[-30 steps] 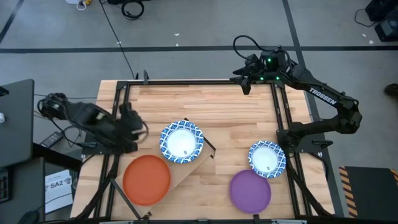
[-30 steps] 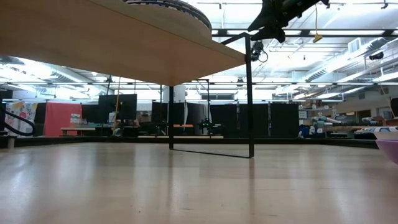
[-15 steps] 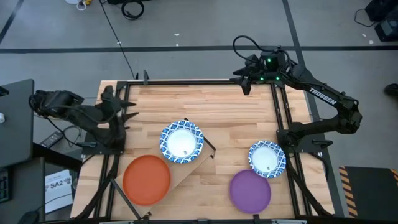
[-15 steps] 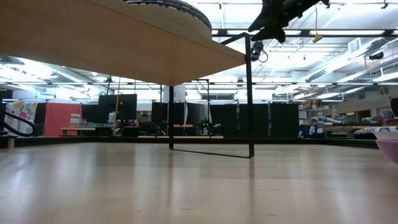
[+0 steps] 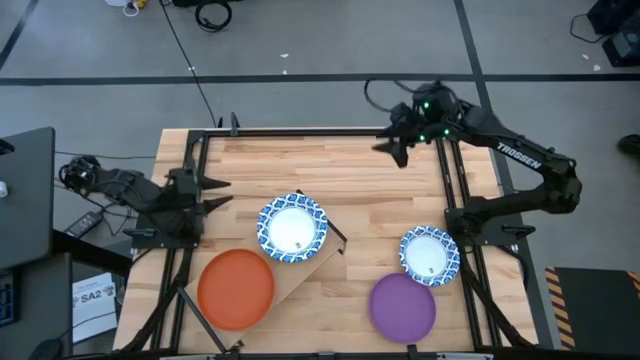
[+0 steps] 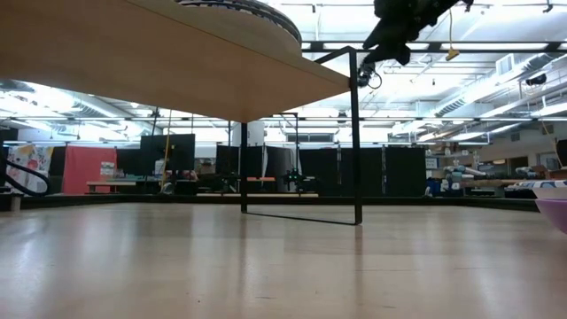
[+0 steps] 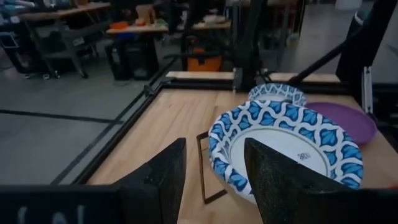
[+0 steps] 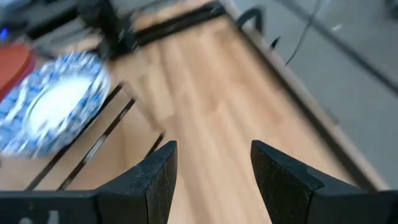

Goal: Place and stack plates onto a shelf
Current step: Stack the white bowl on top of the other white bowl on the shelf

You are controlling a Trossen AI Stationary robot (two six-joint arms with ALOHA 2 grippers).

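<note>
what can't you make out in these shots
- Shelf, high view: mostly hidden under the blue plate and orange plate.
- Plates stacked under the blue plate: count hidden in every view.
- Purple plate, low view: cut off by the picture's edge.
- Blue plate, right wrist view: blurred.

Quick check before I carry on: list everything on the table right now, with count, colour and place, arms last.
Blue-and-white patterned paper plate: one, on the shelf.
Light wood shelf board on black legs: one, front left of table.
Plain orange round plate: one, on the shelf's near end.
Second blue-and-white patterned plate: one, table's right side.
Plain purple round plate: one, front right.
Left gripper: open, empty, at left edge.
Right gripper: open, empty, over far edge.
</note>
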